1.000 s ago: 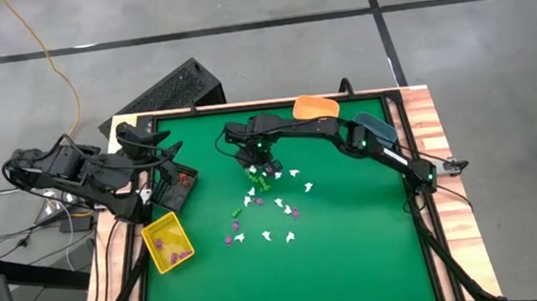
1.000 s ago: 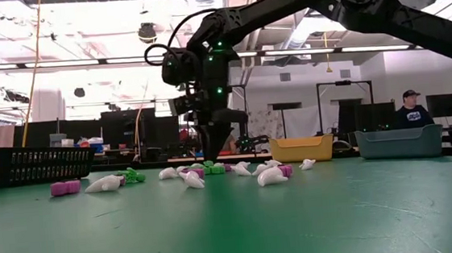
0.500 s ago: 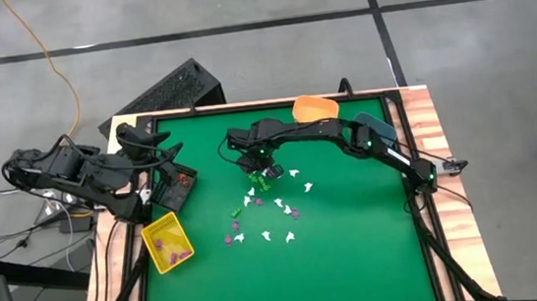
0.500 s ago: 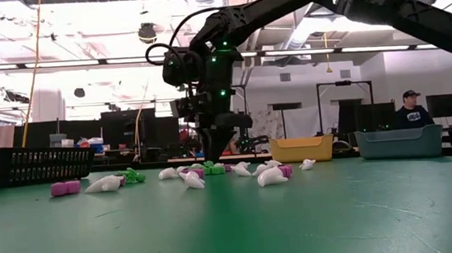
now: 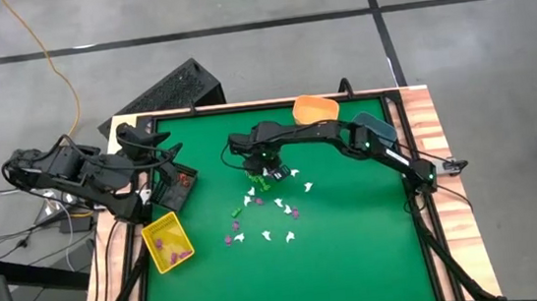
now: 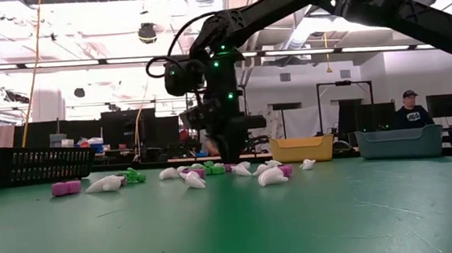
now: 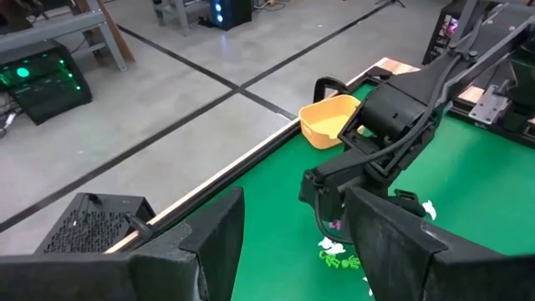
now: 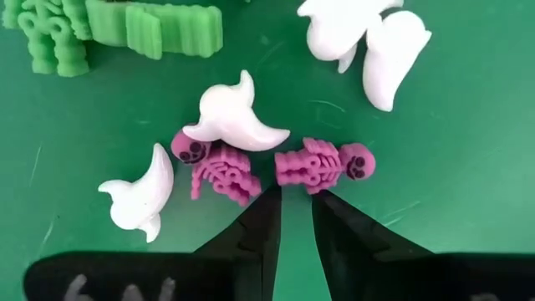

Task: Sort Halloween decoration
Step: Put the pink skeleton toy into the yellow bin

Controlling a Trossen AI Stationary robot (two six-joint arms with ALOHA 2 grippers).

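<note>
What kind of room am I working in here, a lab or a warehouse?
Probably a robotics lab or workshop: bare concrete floor with taped lines, strip lights under an open ceiling, and benches with monitors where a person sits behind the table.

Overhead, table-level, two wrist views

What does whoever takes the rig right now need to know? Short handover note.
Right gripper: low over the trinket pile, fingers slightly apart, empty, tips next to a purple skeleton.
Left gripper: open, empty, parked at the table's left edge over the black bin.
Done: a few purple pieces lie in the yellow bin; some reddish ones are in the black bin.
Left: white ghosts, green skeletons and purple skeletons scattered mid-table. The orange bin looks empty.
</note>
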